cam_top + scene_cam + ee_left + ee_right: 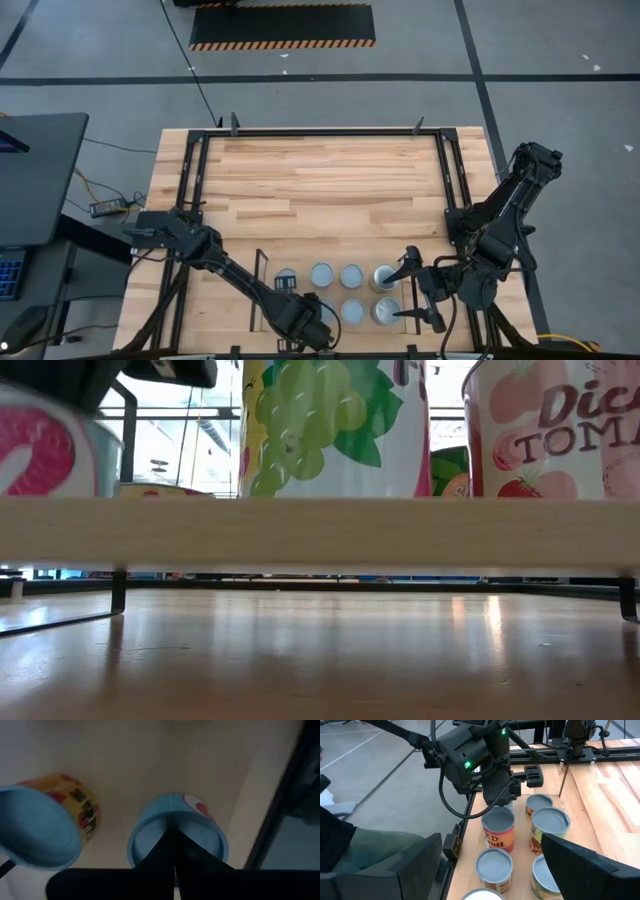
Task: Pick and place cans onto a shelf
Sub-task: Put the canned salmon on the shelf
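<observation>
Several cans stand in two rows on the light-wood shelf (320,530), near the table's front edge (351,274). My left gripper (312,322) is shut and stands over the near-row can at the left, a can with a grey top and a light-blue label with a red-and-white mark (497,826). Its fingertips (172,837) are above the middle of that top (150,835). My right gripper (421,291) is open and empty. It stands just right of the two rightmost cans (385,278), (385,311). My left gripper's shut fingers point down at the top of the can from above (172,837). Whether they touch the top, I cannot tell. The can stands upright on the shelf.
A large black frame (320,132) borders the wooden tabletop, with much bare wood (320,190) behind the cans. The low view shows labelled cans (330,430), (550,430) on the shelf board, and open table under it. A laptop (30,170) sits off the table's left.
</observation>
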`<state>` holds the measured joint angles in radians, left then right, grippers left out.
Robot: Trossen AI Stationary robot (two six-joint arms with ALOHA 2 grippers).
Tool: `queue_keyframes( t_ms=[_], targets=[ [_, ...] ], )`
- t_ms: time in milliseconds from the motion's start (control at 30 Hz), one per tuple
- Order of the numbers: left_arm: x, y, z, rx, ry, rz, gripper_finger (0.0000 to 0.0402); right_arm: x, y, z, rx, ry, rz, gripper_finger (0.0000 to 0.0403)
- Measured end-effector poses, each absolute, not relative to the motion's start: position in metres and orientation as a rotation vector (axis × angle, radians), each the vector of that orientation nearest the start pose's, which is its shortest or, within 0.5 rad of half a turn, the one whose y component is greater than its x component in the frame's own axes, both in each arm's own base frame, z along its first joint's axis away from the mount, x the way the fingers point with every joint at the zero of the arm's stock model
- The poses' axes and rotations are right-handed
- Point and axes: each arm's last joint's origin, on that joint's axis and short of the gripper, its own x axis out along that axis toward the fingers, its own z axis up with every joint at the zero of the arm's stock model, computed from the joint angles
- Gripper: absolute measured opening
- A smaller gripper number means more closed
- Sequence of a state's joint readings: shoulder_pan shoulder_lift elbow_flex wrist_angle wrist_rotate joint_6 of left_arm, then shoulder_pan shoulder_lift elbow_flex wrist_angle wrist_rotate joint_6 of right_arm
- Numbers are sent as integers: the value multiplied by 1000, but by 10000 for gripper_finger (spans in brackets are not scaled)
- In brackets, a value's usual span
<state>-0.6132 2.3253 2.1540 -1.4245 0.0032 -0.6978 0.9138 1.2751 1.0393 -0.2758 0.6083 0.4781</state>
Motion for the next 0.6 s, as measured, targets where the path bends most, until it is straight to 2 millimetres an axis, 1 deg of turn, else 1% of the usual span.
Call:
queue_keyframes(
  t_ms=[233, 600],
  targets=[
    [368, -255, 216, -27, 1593, 102, 2, 181, 208, 312, 115, 432, 203, 348],
    [369, -256, 216, -35, 1584, 99, 2, 181, 208, 312, 111, 432, 203, 348]
  ],
)
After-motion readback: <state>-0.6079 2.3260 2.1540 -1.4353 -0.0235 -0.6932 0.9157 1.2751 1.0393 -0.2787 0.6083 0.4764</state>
